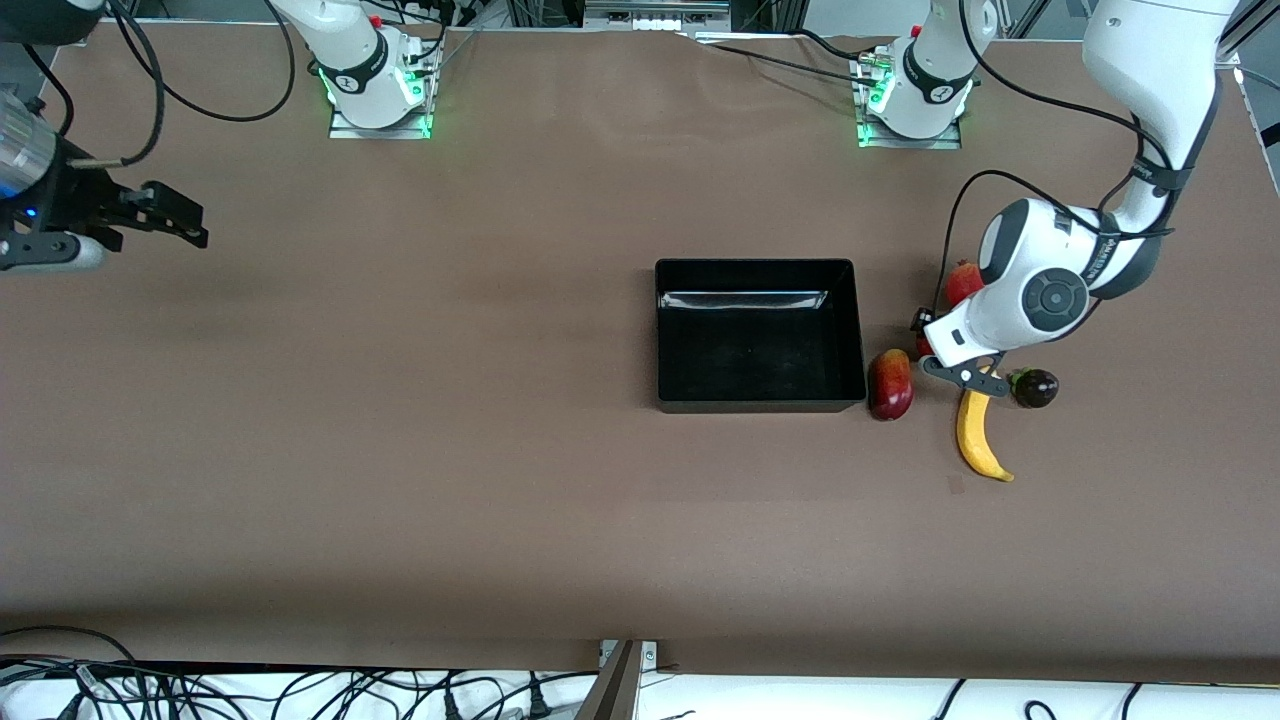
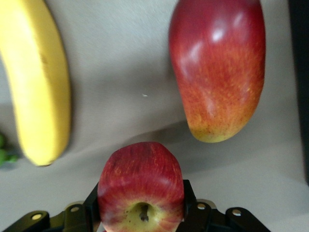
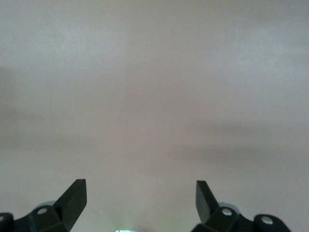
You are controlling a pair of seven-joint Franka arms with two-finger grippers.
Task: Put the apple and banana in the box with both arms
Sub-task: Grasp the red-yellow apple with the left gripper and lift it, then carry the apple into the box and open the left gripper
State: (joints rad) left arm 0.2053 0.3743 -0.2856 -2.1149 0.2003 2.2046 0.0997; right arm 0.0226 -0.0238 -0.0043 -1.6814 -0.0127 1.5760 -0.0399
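Front view, table [image 1: 400,450]: brown sheet cover; no readable writing on any item.
Box [image 1: 760,392]: black, near table centre, nothing inside.
Left arm [image 1: 1040,290]: bent low over the fruit cluster beside the box; forearm lettering too small to read.
Right arm [image 1: 30,200]: waiting at its own end of the table.
Right gripper [image 3: 141,193]: fingers wide apart over bare table.
Left gripper [image 2: 141,208]: fingers clamped on the apple.
Banana [image 1: 978,437]: flat on table, nearer the camera than the left gripper, outside the box.
Mango [image 1: 890,384]: just beside the box wall.
Apple [image 2: 141,193]: between the fingers, stem dimple facing the wrist camera; mango and banana close by.
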